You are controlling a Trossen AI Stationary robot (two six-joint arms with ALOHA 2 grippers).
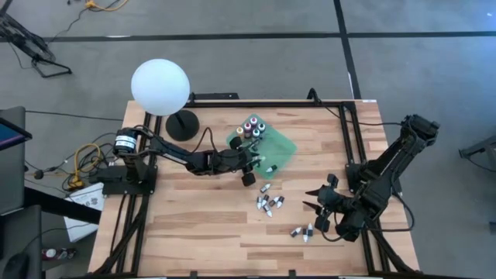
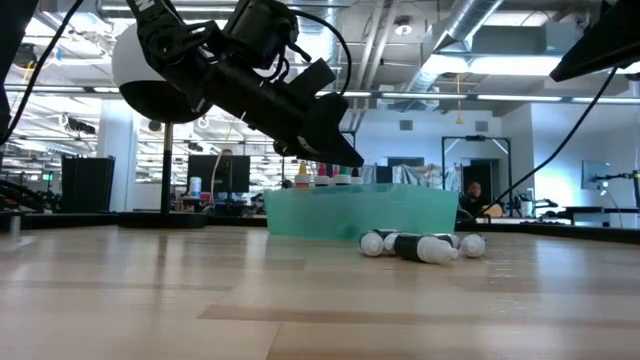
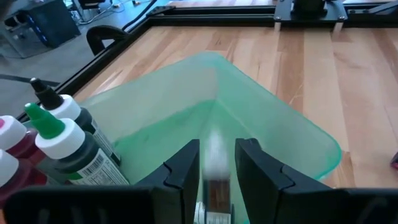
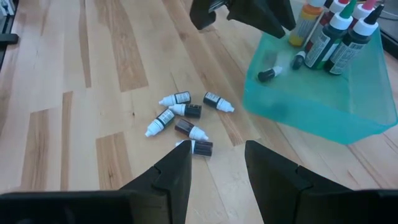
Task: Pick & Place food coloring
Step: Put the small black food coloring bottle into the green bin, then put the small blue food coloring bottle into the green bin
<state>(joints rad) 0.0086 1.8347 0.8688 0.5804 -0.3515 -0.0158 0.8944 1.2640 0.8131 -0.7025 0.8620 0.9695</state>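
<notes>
The green tray [image 1: 283, 151] lies far of the table's middle, with several food coloring bottles [image 3: 68, 149] standing upright in its far left corner. My left gripper [image 1: 254, 161] hangs open over the tray's near left part. A small dark bottle with a white cap [image 4: 268, 73] shows blurred on the tray floor below it, apart from the fingers. Several more food coloring bottles [image 1: 268, 203] lie on their sides on the wood near the tray. My right gripper [image 1: 322, 205] stands open above the table's near right part, just right of them, holding nothing.
A second small group of bottles [image 1: 304, 231] lies nearer the front edge, beside my right gripper. A white globe lamp [image 1: 160, 87] on a black round base [image 1: 182, 124] stands at the far left. Bare wood stretches along the near left of the table.
</notes>
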